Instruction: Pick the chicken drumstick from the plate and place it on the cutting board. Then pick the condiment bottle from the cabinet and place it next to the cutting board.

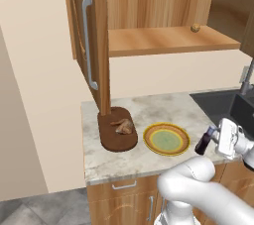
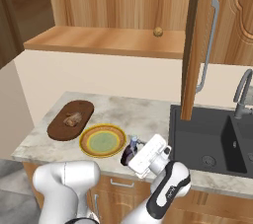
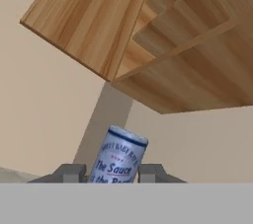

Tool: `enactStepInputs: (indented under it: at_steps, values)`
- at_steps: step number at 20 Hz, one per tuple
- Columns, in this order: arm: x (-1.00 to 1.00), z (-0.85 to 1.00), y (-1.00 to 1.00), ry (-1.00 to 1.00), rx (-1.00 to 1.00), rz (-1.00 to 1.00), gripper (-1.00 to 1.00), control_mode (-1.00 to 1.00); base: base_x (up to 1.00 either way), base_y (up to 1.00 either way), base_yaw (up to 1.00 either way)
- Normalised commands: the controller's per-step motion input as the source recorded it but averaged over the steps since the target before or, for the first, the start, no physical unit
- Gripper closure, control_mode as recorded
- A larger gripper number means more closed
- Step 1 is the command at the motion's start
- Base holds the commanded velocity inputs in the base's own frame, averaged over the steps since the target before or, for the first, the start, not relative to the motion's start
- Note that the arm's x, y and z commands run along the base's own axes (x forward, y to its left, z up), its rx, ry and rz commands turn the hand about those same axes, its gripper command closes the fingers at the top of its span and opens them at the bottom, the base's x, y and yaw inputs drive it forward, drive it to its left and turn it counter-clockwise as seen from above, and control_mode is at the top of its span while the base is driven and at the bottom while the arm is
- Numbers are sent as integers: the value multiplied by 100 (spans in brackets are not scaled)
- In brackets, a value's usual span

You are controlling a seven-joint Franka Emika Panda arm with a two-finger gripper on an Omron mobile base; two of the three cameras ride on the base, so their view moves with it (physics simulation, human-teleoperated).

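The chicken drumstick (image 1: pixel 123 126) (image 2: pixel 74 118) lies on the dark brown cutting board (image 1: pixel 112 140) (image 2: pixel 59 128) at the counter's left end. The yellow plate (image 1: pixel 166 139) (image 2: pixel 102 140) sits bare just right of the board. My gripper (image 1: pixel 214 135) (image 2: pixel 138 151) hovers low over the counter to the right of the plate, shut on the dark condiment bottle (image 1: pixel 205 141) (image 2: pixel 130 153) (image 3: pixel 117 156), which tilts away from the plate. In the hand view the labelled bottle stands between my two fingertips. The cabinet (image 1: pixel 168 40) (image 2: pixel 108 40) hangs above with its door (image 1: pixel 92 35) (image 2: pixel 200 45) swung open.
A small round tan knob (image 1: pixel 195 28) (image 2: pixel 157 32) rests on the cabinet shelf. A dark sink (image 1: pixel 233 107) (image 2: pixel 212 141) with a grey faucet (image 2: pixel 242 92) lies right of the counter. The open door stands over the board's far end. Drawers sit below the counter front.
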Motion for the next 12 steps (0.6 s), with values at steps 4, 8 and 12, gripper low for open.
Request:
enactStepInputs:
  at_steps: [4, 8, 12]
  values:
    - [-2, -20, 18, -11, -1, 0, 100, -100, 0, 0, 0]
    - [0, -6, 22, 0, -3, 0, 100, -100, 0, 0, 0]
    - [0, -6, 28, 0, -4, 0, 100, -100, 0, 0, 0]
